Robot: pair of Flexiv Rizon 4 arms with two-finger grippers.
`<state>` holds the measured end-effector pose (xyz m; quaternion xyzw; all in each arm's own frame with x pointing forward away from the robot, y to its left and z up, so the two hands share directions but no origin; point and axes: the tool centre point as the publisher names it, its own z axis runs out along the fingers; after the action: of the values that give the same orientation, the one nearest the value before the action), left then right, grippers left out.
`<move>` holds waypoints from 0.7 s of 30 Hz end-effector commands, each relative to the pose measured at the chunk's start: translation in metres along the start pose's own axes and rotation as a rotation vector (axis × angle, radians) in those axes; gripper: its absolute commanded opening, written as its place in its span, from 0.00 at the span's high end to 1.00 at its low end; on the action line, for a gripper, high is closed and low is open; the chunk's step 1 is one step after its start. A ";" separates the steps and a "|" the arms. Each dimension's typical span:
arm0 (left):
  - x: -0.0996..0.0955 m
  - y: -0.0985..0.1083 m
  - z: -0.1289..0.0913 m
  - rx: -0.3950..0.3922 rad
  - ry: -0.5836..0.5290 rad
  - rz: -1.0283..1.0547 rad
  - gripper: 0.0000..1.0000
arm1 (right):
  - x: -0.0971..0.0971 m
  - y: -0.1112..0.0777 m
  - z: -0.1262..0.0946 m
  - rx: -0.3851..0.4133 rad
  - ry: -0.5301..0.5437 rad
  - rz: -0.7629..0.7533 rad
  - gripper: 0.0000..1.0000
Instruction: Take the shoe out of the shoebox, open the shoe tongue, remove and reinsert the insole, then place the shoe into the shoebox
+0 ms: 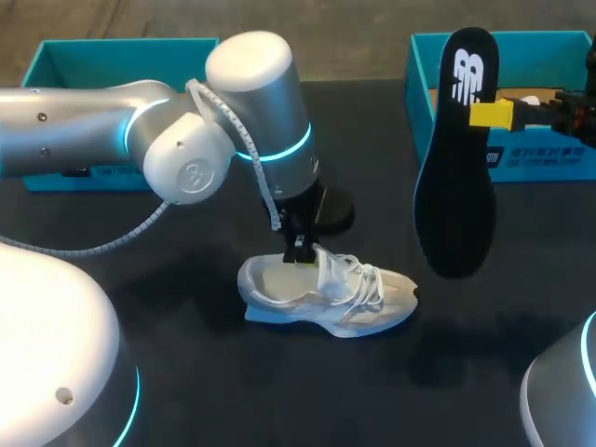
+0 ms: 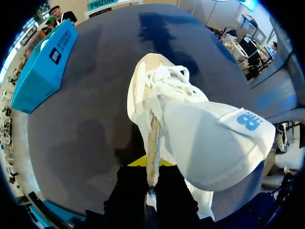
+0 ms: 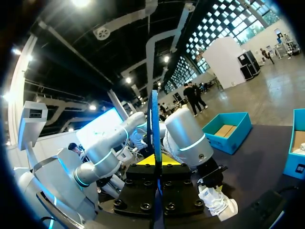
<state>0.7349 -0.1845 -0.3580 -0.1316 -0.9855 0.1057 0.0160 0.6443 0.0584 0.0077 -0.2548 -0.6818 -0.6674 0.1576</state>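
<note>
Left arm [image 1: 84, 126]: I'm seeing rounded silver-grey casings with glowing cyan rings.
Cable [image 1: 93, 250]: I'm seeing a pale braided cord running outside the casing.
Right gripper [image 3: 155, 161]: I'm viewing black screwed plates and yellow tips.

Your white shoe [image 1: 326, 298] is soft woven cloth with a matt finish. Its laces [image 1: 361, 279] are corded fabric and its tongue [image 2: 214, 148] looks smooth and padded. At 2 o'clock from it, the insole [image 1: 453, 168] shows a flat, matt black face with white print. The table [image 1: 186, 372] is dark and matt. One shoebox [image 1: 47, 70] at 10 o'clock and another shoebox [image 1: 421, 88] at 2 o'clock look like teal card. Your left arm [image 1: 261, 102] has satin silver shells and a glossy white joint cap [image 1: 191, 172].
</note>
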 end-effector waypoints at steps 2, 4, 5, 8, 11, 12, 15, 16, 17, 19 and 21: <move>0.000 -0.002 -0.021 0.006 0.014 0.092 1.00 | -0.001 0.000 0.001 0.002 -0.001 0.002 1.00; -0.001 -0.006 -0.027 0.003 0.021 0.154 1.00 | -0.001 0.000 0.001 0.002 -0.001 0.002 1.00; -0.001 -0.007 -0.029 0.002 0.026 0.172 1.00 | -0.001 0.000 0.001 0.002 -0.001 0.002 1.00; 0.001 -0.011 -0.039 -0.008 0.047 0.278 1.00 | -0.001 0.000 0.001 0.002 -0.001 0.002 1.00; 0.000 -0.016 -0.045 -0.014 0.056 0.369 1.00 | -0.001 0.000 0.001 0.002 -0.001 0.002 1.00; -0.001 -0.018 -0.048 -0.019 0.054 0.420 1.00 | -0.001 0.000 0.001 0.002 -0.001 0.002 1.00; -0.002 -0.021 -0.055 -0.017 0.052 0.527 1.00 | -0.001 0.000 0.001 0.002 -0.001 0.002 1.00; -0.004 -0.021 -0.057 -0.013 0.046 0.558 1.00 | -0.001 0.000 0.001 0.002 -0.001 0.002 1.00; -0.005 -0.022 -0.059 -0.006 0.048 0.594 1.00 | -0.001 0.000 0.001 0.002 -0.001 0.002 1.00; -0.008 -0.020 -0.061 -0.008 0.040 0.681 1.00 | -0.001 0.000 0.001 0.002 -0.001 0.002 1.00; -0.010 -0.018 -0.063 -0.014 0.048 0.763 1.00 | -0.001 0.000 0.001 0.002 -0.001 0.002 1.00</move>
<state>0.7411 -0.1976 -0.2969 -0.4422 -0.8919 0.0945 0.0008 0.6443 0.0583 0.0077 -0.2548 -0.6818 -0.6674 0.1576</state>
